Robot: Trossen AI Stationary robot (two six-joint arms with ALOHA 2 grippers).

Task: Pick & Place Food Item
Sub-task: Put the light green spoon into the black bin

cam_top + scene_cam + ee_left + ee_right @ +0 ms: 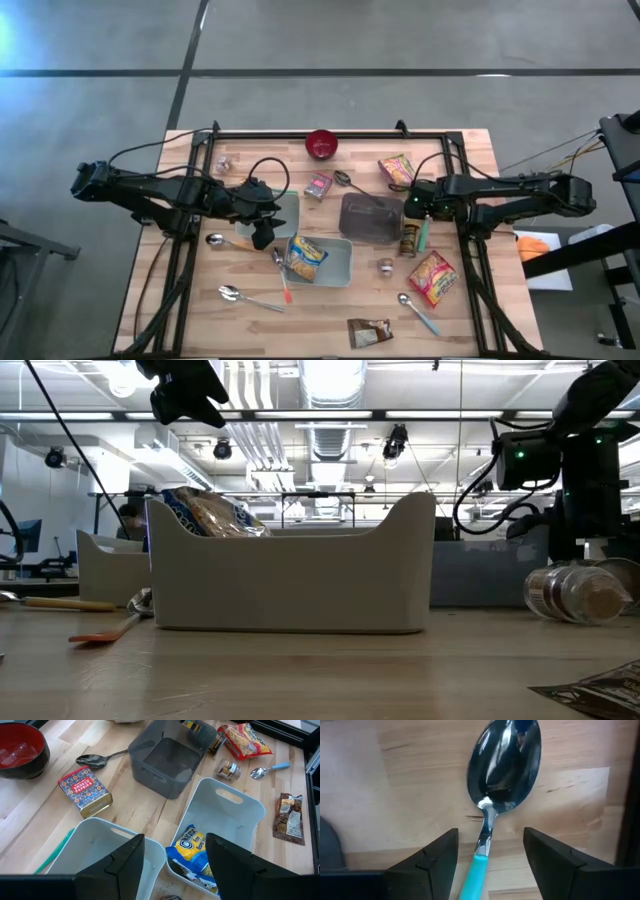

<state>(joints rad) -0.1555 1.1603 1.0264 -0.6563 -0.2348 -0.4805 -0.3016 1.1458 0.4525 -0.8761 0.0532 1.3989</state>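
While the left pincer (172,865) is hanging spread and empty above the meeting edges of two pale bins, the blue and yellow snack bag (192,852) is lying inside the white bin (235,802), at the end nearest that pincer. In the high view the same white bin (335,265) is sitting near the middle of the bench (470,150), with the snack bag (305,255) leaning in its left part. A second pale bin (95,845) is standing just beside it, under the left arm. A dark grey bin (167,760) is sitting beyond them, open side up.

The right pincer (490,852) is hovering spread over a teal-handled spoon (495,785), with the spoon's neck lying between its fingers (432,857) and not touching them. In the high view the right pincer (418,205) is positioned just right of the dark grey bin (370,218).

A red bowl (321,144) is standing at the far edge of the bench. A red spice tin (85,790) is lying near a metal spoon (97,759). A red and yellow noodle packet (433,277) is lying on the right side.
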